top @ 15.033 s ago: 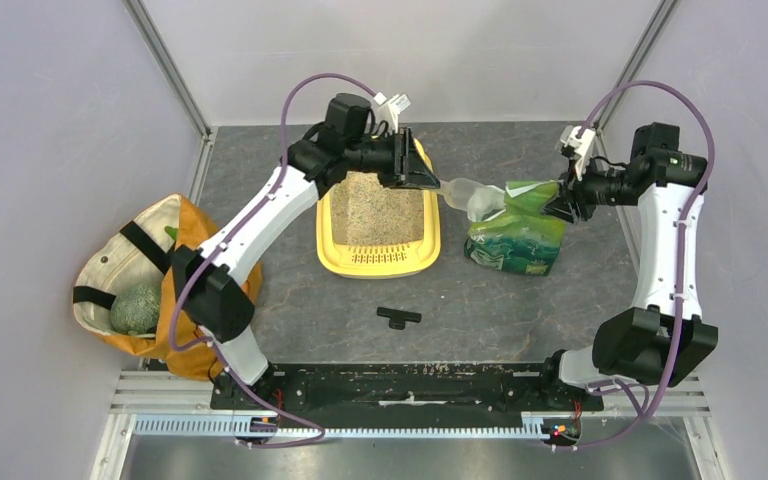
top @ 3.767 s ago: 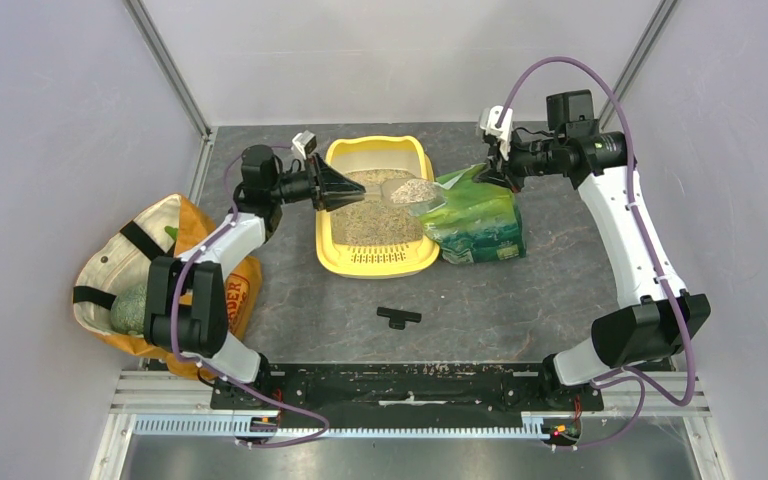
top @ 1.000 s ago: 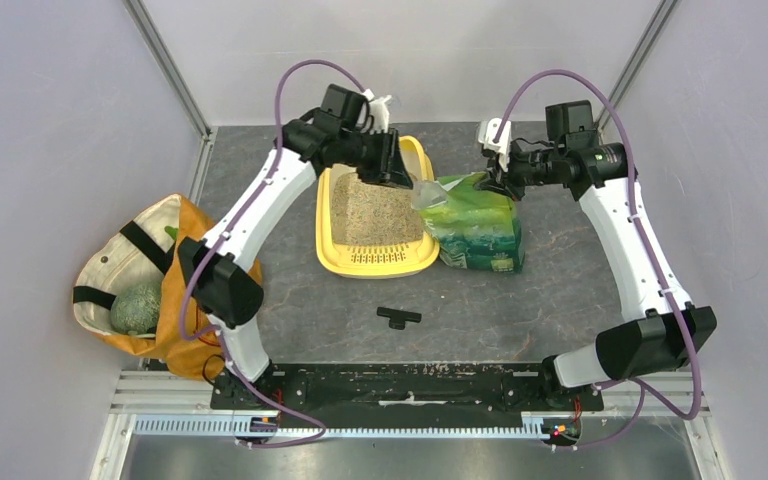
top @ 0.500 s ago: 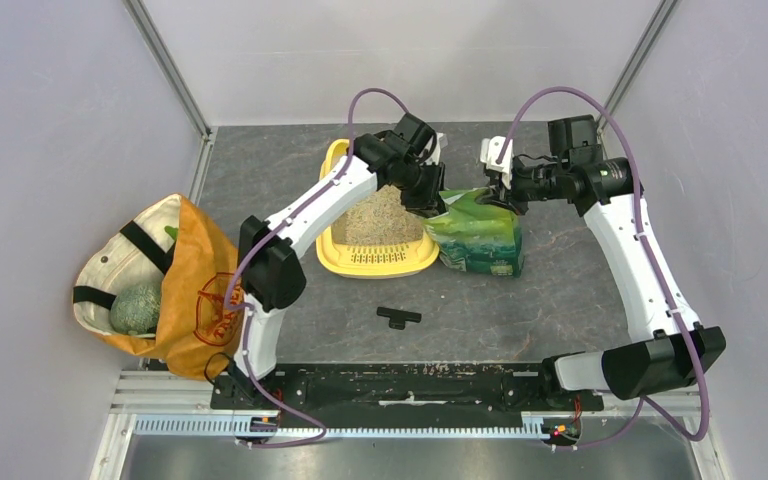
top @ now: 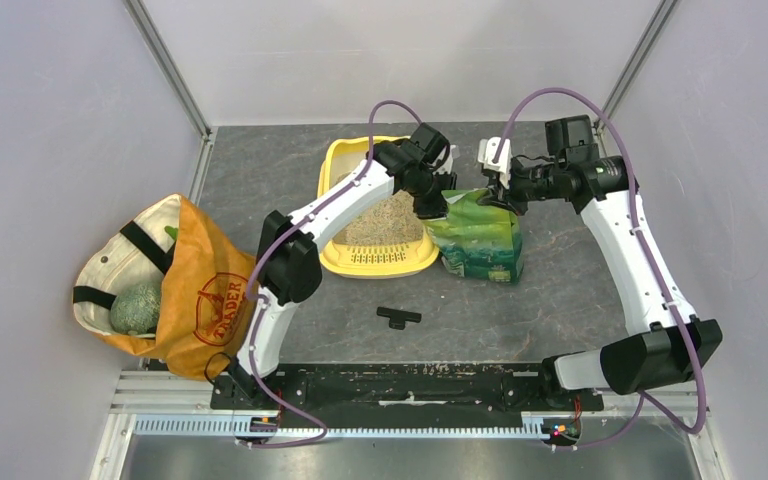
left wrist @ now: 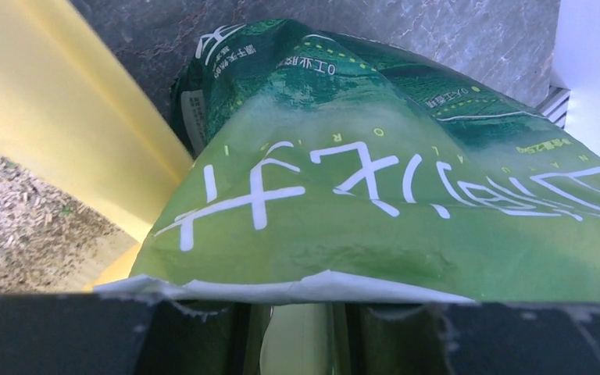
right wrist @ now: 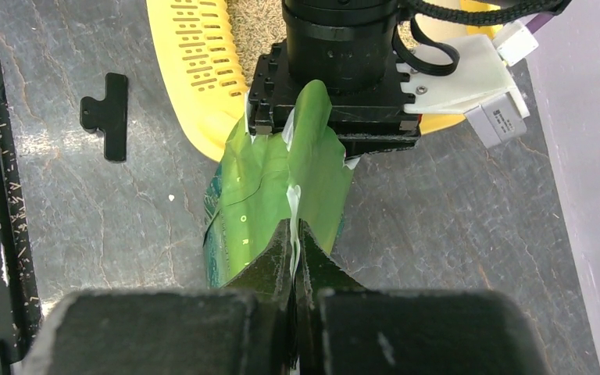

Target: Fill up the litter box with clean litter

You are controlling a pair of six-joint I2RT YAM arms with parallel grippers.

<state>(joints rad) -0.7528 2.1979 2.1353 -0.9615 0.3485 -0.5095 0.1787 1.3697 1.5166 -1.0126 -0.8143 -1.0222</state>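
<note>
Right hand (right wrist: 295, 262) clamps tight on glossy, crinkled green bag (right wrist: 258, 195); left hand (left wrist: 297, 340), grip unclear.

Top external: fixed, high behind the near edge, looking down over the whole table (top: 540, 310).
Left wrist: pressed close against the green bag (left wrist: 375, 203), heading hard to judge.
Right wrist: close, looking down along the bag towards the litter box (right wrist: 203, 70).
Shared by all: bag, litter box.

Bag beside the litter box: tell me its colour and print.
Green, shading light to dark, with white lettering; the bag shows best in the left wrist view.
</note>
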